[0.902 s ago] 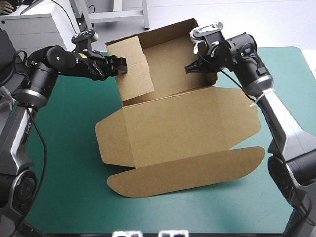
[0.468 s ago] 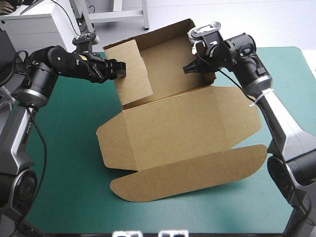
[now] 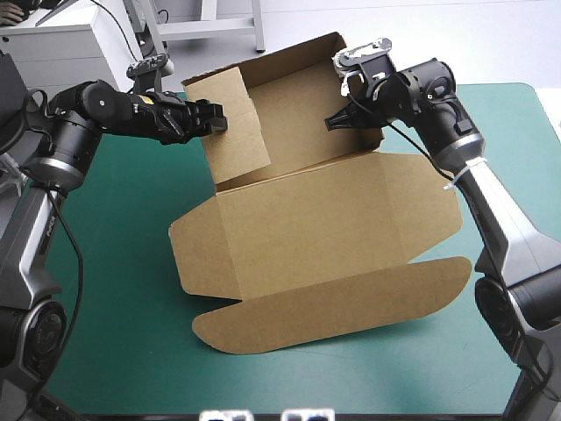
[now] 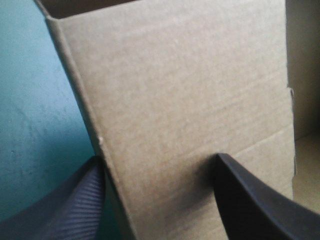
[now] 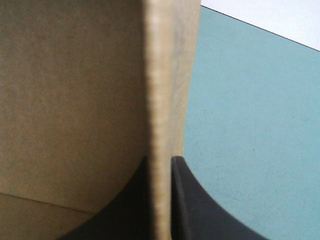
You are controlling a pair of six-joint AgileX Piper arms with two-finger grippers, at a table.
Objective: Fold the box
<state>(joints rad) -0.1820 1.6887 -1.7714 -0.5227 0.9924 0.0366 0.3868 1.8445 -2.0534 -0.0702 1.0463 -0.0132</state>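
The brown box (image 3: 307, 228) lies half formed on the teal-green cover, its far walls raised and its rounded lid (image 3: 333, 303) flat toward the table's front. At the left side wall (image 3: 232, 123) my left gripper (image 3: 217, 118) stands open. In the left wrist view this gripper (image 4: 160, 159) straddles the wall's folded edge, one finger outside the board (image 4: 190, 90) and one across its face. My right gripper (image 3: 333, 121) is at the right side wall. The right wrist view shows the gripper (image 5: 160, 160) shut on the box, the board's edge (image 5: 157, 100) pinched between its fingers.
Bare teal-green cover (image 3: 114, 263) lies left of the box and along the table's front edge. More cover (image 3: 517, 132) shows to the right, beyond the right arm. The box's far wall stands near the table's far edge.
The left side wall has tipped slightly to the left and the flat lid has shifted a little. Both grippers stay roughly where they were.
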